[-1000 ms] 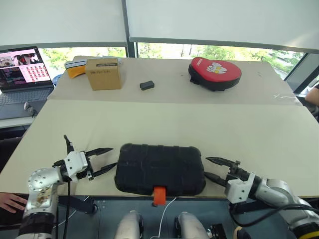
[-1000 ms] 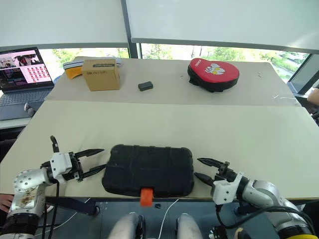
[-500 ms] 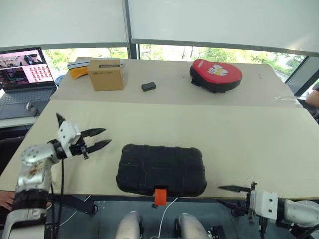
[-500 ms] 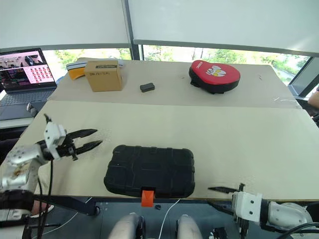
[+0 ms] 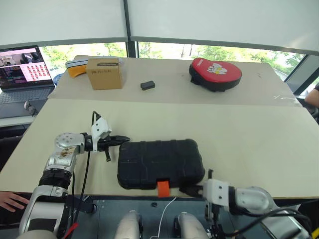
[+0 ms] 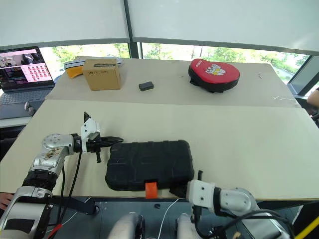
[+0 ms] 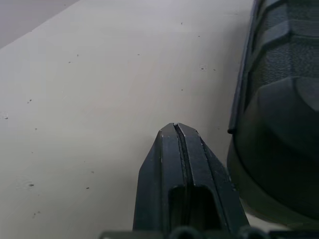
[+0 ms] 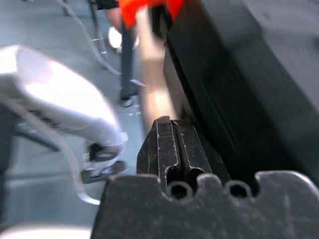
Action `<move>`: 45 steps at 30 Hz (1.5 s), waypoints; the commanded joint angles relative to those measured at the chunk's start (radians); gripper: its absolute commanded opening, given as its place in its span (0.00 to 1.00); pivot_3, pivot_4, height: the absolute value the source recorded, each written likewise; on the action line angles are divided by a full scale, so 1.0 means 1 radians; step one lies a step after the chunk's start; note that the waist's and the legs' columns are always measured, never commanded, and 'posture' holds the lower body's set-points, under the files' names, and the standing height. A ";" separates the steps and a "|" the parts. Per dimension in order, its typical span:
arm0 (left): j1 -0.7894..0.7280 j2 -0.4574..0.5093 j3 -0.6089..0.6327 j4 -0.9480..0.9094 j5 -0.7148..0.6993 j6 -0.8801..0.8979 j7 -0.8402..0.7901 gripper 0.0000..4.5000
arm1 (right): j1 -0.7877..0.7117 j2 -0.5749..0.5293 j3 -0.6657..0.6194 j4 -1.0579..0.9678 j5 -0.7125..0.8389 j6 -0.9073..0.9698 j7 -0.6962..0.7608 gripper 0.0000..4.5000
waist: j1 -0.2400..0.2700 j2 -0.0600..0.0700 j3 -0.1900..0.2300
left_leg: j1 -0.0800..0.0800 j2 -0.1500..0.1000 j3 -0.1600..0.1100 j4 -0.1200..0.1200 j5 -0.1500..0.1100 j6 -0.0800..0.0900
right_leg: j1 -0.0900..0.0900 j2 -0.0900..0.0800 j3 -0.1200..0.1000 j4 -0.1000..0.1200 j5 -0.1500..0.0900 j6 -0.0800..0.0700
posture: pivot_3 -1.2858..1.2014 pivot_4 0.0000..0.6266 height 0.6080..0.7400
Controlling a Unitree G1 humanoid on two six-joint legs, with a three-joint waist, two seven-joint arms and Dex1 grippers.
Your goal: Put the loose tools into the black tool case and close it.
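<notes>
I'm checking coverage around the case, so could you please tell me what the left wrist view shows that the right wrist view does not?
The left wrist view shows the shut left gripper over bare beige table, beside the ribbed corner of the black tool case. The right wrist view shows the shut right gripper at the case's front edge, the orange latch and the floor below the table. Both share the closed case and shut fingers.

Items counted: one black tool case (image 5: 160,163), lid down, with one orange latch (image 5: 162,188). One red-and-black padded mitt (image 5: 215,73). One cardboard box (image 5: 103,73). One small black block (image 5: 147,85). One laptop (image 5: 22,69). Two worktops (image 5: 239,129).
</notes>
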 commanded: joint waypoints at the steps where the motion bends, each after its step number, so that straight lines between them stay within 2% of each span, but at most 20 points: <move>1: 0.029 0.019 0.032 -0.044 -0.029 0.031 -0.005 0.00 | -0.096 0.066 -0.058 0.050 -0.024 0.007 -0.074 0.00 | -0.003 0.000 0.000 | 0.000 0.000 0.000 0.000 0.000 0.000 | -0.001 0.000 0.000 0.000 0.000 0.000 | 0.52 0.24 1.00; 10: 0.125 -0.039 0.105 -0.216 -0.115 0.164 0.096 0.00 | -0.277 0.178 -0.089 0.275 -0.060 -0.024 -0.105 0.00 | -0.001 0.000 0.000 | -0.006 0.000 -0.001 0.002 0.000 0.000 | -0.005 -0.001 0.000 0.001 0.000 0.000 | 0.52 0.24 1.00; 14: 0.099 0.004 0.151 -0.191 -0.094 0.172 0.163 0.00 | -0.277 0.163 -0.116 0.294 -0.034 -0.015 -0.066 0.00 | 0.000 0.000 0.000 | -0.006 0.000 -0.001 0.002 0.000 0.000 | -0.005 -0.001 -0.001 0.001 0.000 0.000 | 0.52 0.24 1.00; 17: 0.043 0.064 0.163 -0.183 -0.135 0.225 0.099 0.00 | -0.225 0.134 -0.153 0.257 0.010 -0.002 -0.026 0.00 | 0.000 -0.001 0.001 | -0.007 0.000 0.000 0.002 0.000 0.000 | -0.005 0.000 -0.002 0.002 0.000 0.000 | 0.52 0.24 1.00; 22: -0.032 0.094 0.100 -0.274 -0.200 0.359 -0.037 0.00 | -0.136 0.103 -0.207 0.170 0.080 0.015 0.016 0.00 | 0.006 -0.001 0.001 | -0.007 -0.001 0.000 0.002 0.000 0.000 | -0.005 -0.001 -0.003 0.001 0.000 0.000 | 0.52 0.24 1.00; 27: -0.090 -0.022 -0.052 -0.386 -0.159 0.417 -0.023 0.00 | -0.064 0.093 -0.221 0.050 0.151 0.069 0.043 0.00 | 0.012 -0.001 0.001 | -0.007 -0.001 0.000 0.003 0.000 0.000 | -0.004 -0.001 -0.002 0.001 0.000 0.000 | 0.52 0.24 1.00; 34: -0.107 -0.126 -0.158 -0.333 -0.053 0.400 0.073 0.00 | -0.075 0.121 -0.191 0.031 0.129 0.100 0.025 0.00 | 0.000 -0.001 0.001 | -0.007 -0.001 -0.001 0.003 0.000 0.000 | -0.005 0.001 -0.001 0.001 0.000 0.000 | 0.52 0.24 1.00; 45: -0.107 -0.114 -0.159 -0.250 -0.006 0.349 0.088 0.00 | -0.145 0.179 -0.136 0.115 0.063 0.084 0.010 0.00 | 0.005 0.000 0.000 | -0.005 -0.001 -0.001 0.003 0.000 0.000 | -0.003 0.000 -0.001 0.001 0.000 0.000 | 0.52 0.24 1.00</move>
